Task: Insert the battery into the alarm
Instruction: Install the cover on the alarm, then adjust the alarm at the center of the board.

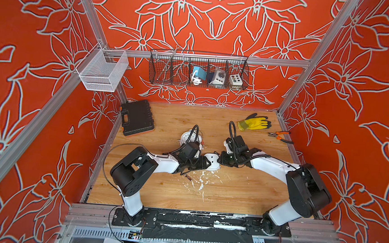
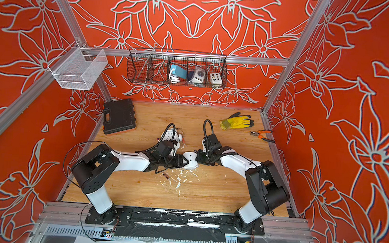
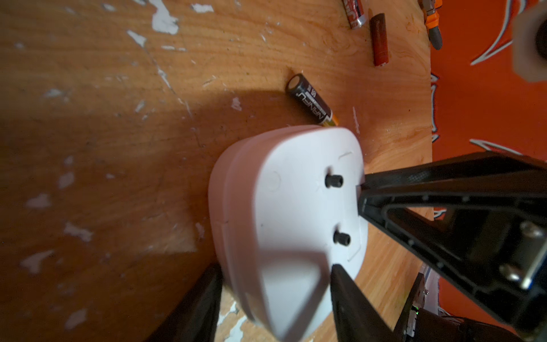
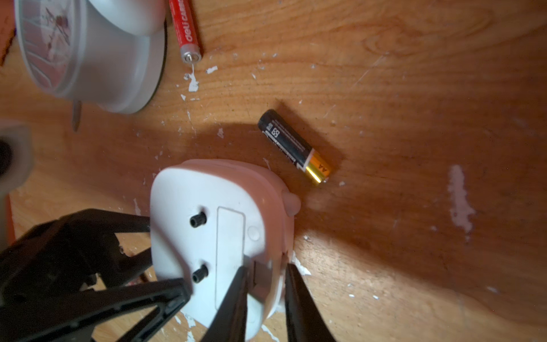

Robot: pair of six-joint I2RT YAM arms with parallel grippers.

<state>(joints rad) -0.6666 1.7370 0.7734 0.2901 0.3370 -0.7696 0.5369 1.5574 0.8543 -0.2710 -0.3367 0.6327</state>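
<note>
Over the middle of the desk (image 1: 230, 195), the left pincer (image 1: 207, 164) and right pincer (image 1: 219, 158) meet at a white alarm (image 1: 212, 161) from left and right. A small battery (image 1: 187, 178) lies just nearer, beside white flecks (image 1: 200, 186).

Partly hidden behind white alarm (image 3: 284, 222), its face unseen: gold end of black battery (image 3: 310, 102). Cropped at right wrist view's edge: red battery (image 4: 186, 29), round clock (image 4: 88, 59).

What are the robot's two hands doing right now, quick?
Left gripper: shut on the small white plastic alarm clock.
Right gripper: jaws straddle the clock's rim; grip cannot be told.
</note>
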